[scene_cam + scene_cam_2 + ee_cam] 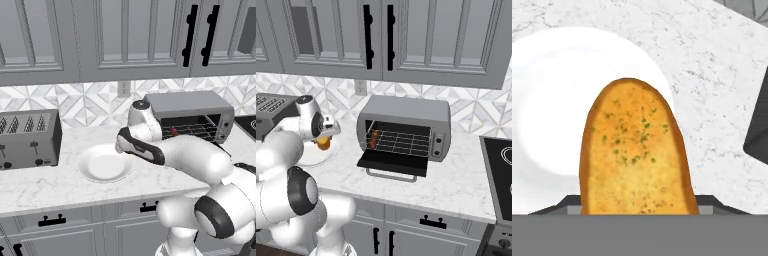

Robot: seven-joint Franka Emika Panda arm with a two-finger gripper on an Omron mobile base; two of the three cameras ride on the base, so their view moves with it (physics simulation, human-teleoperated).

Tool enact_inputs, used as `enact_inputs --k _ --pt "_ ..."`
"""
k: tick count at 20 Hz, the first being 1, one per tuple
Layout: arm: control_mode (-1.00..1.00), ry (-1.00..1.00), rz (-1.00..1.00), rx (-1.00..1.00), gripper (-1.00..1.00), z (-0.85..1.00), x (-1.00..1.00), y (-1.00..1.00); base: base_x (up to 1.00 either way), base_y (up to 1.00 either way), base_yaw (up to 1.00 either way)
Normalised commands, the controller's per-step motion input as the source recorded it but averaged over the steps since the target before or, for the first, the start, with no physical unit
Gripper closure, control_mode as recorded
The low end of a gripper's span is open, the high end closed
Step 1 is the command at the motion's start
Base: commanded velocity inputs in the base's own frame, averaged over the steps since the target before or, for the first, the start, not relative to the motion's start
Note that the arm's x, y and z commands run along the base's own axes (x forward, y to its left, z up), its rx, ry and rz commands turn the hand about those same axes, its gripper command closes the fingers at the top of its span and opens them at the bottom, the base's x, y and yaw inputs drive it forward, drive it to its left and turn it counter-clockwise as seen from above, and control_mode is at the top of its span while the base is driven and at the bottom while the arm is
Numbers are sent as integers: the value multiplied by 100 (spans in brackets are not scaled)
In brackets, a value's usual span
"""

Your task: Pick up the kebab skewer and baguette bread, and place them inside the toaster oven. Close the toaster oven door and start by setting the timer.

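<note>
Tabletop (466, 175): white marble with grey veins, running along the wall.
Wall (90, 105): pale tiles with a diamond pattern, with a small grey outlet plate (360, 87) set in.
Cabinets up high (125, 35): grey doors with black bar handles.
Drawers down low (426, 222): grey, with black handles too.
Stove top (498, 167): black, at the right end of the tabletop.
Slot toaster (27, 139): grey, on the left of the tabletop, well apart from the toaster oven.
Toaster oven (406, 111): wide grey box against the wall, with knobs on the right strip.
Toaster oven door (393, 162): dropped down flat, wide open, silver bar handle at the front edge.
Inside the toaster oven: wire rack, with the kebab skewer (374, 138) lying on the left part, red-brown and orange chunks.
Plate (102, 165): white and round, on the tabletop between the slot toaster and the toaster oven, bare in the middle.
Baguette bread (636, 155): golden with green flecks and a darker crust, up off the plate, right over the plate rim.
Gripper (325, 139): over the plate's edge, clamped on the baguette bread at the low end.
</note>
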Motion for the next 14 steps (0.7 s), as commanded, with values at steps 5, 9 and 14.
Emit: enact_inputs --k 5,9,14 --pt "-100 0 -11 0 100 82 -33 -99 0 0 0" --pt "-100 0 -9 0 100 55 -21 -100 0 0 0" --pt "-100 0 -14 0 100 44 -2 -100 0 0 0"
